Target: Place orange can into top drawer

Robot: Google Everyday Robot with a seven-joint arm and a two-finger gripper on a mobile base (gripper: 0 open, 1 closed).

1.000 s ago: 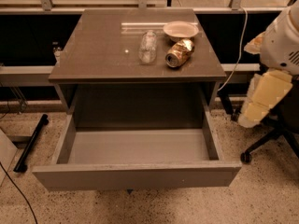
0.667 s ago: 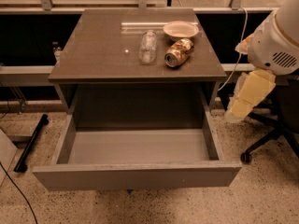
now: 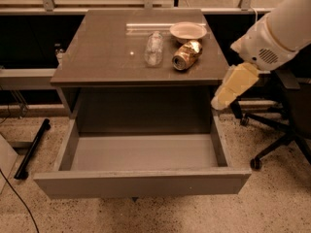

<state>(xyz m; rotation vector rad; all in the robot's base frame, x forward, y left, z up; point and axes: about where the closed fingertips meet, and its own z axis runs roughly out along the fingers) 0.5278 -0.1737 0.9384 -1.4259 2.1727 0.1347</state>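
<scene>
The orange can (image 3: 187, 55) lies on its side on the grey cabinet top (image 3: 102, 57), right of centre, with its silver end facing front-left. The top drawer (image 3: 141, 182) is pulled out wide and its grey inside is bare. My gripper (image 3: 224, 97) hangs from the white arm (image 3: 277, 33) at the right, just off the cabinet's right front corner. It is below and to the right of the can and apart from it, and it holds nothing that I can see.
A clear plastic bottle (image 3: 154, 47) lies just left of the can. A pale bowl (image 3: 187, 31) stands behind the can. An office chair base (image 3: 277, 135) is on the floor at the right. A black bar (image 3: 31, 149) lies on the floor at the left.
My arm and gripper have moved left, closer to the cabinet's right edge. The can, bottle, bowl and drawer have not moved.
</scene>
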